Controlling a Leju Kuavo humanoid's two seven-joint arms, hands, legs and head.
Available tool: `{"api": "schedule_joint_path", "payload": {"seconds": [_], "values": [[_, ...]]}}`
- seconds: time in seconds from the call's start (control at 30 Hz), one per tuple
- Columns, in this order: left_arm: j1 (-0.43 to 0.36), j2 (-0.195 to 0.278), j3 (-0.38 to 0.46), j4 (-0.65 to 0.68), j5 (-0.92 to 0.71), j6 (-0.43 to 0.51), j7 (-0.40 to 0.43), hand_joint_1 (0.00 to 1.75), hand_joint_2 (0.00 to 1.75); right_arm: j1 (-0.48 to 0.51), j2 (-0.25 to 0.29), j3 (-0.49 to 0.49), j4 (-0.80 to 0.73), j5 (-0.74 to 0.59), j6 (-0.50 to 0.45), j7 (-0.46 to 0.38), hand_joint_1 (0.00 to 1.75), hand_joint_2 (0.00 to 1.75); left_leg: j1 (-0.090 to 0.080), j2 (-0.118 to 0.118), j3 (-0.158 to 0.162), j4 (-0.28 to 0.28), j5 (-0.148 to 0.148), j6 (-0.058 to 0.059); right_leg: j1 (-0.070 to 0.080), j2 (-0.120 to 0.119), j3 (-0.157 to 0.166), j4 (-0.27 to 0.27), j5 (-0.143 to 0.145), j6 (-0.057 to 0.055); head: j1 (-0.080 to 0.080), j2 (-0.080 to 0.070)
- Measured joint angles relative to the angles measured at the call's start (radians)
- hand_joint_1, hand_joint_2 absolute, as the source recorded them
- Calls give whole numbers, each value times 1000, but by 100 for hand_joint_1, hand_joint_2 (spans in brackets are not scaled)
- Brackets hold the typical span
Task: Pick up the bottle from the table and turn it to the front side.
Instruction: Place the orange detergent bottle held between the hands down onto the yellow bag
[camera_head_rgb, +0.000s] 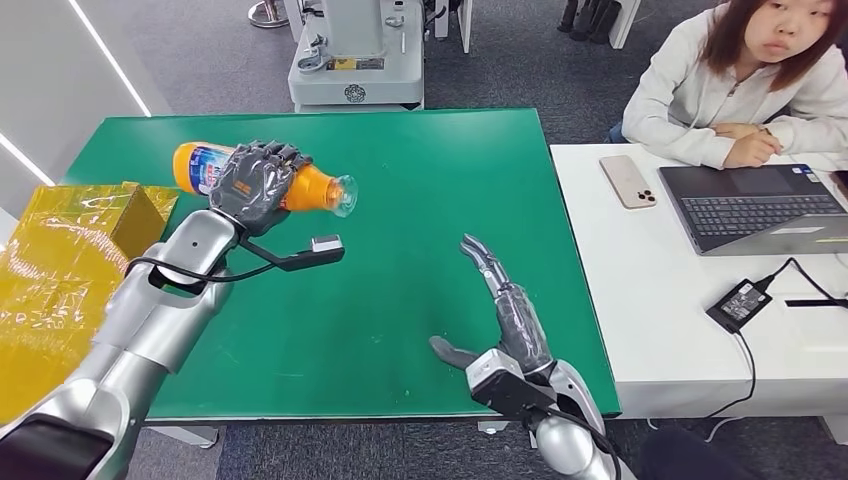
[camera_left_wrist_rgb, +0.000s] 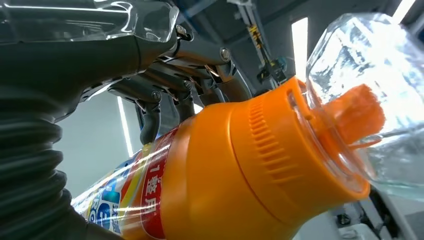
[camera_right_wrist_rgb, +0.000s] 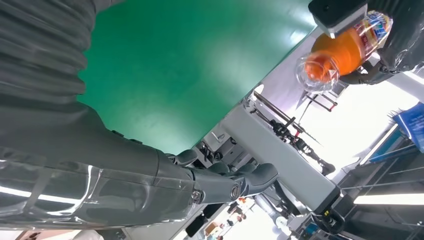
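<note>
At the bottom centre of the head view we are seeing the right hand (camera_head_rgb: 500, 325) lying flat and empty above the green table (camera_head_rgb: 420, 250), fingers stretched out and apart, thumb sticking out to the side. Further up, in the upper left of the frame, the left hand (camera_head_rgb: 255, 185) is wrapping its fingers around the orange bottle (camera_head_rgb: 310, 188) and holding it on its side off the table, clear cap pointing toward the frame's centre. At lower left a yellow box (camera_head_rgb: 70, 240) is sitting on the table. In the upper right a person (camera_head_rgb: 740, 80) is sitting at a white desk (camera_head_rgb: 660, 300) with a laptop (camera_head_rgb: 760, 205) and a phone (camera_head_rgb: 627, 181).
</note>
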Motion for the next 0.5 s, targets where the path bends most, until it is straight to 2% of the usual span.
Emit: {"api": "schedule_joint_path", "payload": {"seconds": [0.1, 0.33, 0.5], "values": [[4, 34, -6, -18, -33, -15, 11, 175, 175, 18, 0, -4, -11, 0, -7, -1, 0, 175, 0, 0, 0, 0, 0, 0, 0, 0, 0, 0, 0, 0, 0, 0], [44, 156, -22, -65, -46, -36, 54, 175, 175, 61, 0, -22, -31, 1, -8, -7, 0, 175, 0, 3, 0, -1, 0, 0, 0, 3, -1, 1, 0, 0, 0, 0], [120, 254, -19, -89, -37, -85, 49, 175, 175, 95, 0, -40, -34, 4, -13, -17, 0, 175, 0, 5, 0, -1, 0, -1, 0, 4, -1, 1, 0, -1, 0, 0]]}}
